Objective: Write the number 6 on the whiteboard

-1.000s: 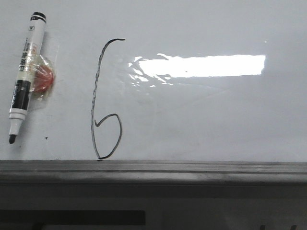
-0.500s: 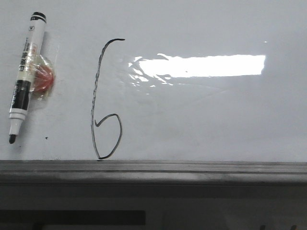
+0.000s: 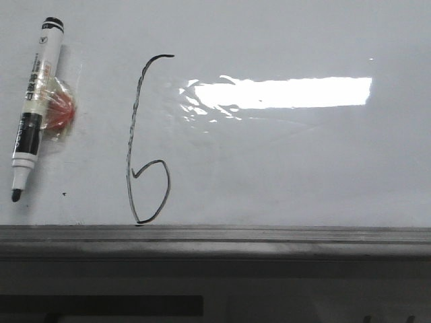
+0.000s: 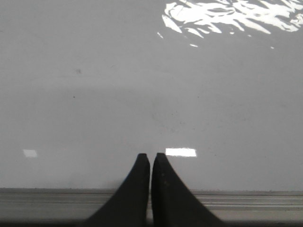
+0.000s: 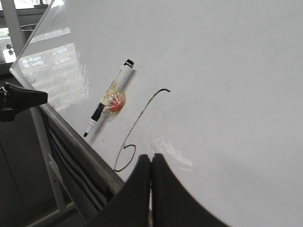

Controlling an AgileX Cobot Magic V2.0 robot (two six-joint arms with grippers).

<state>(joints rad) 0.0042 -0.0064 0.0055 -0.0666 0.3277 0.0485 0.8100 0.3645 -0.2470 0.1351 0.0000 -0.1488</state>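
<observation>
Nothing moved: one number 6 (image 3: 148,139), one marker (image 3: 34,108), both pincers (image 4: 150,161) (image 5: 151,163) closed, empty.

Front view: we see the whole scene sit a touch further left than half a second ago, a slight shift of the view only.
Marker (image 3: 31,108): we find its cap end and its tip slightly left of where they were.
Number 6 (image 3: 147,141): we note the hooked top and the loop drawn a hair left.
Light reflection (image 3: 283,93): its right end sits marginally left.
</observation>
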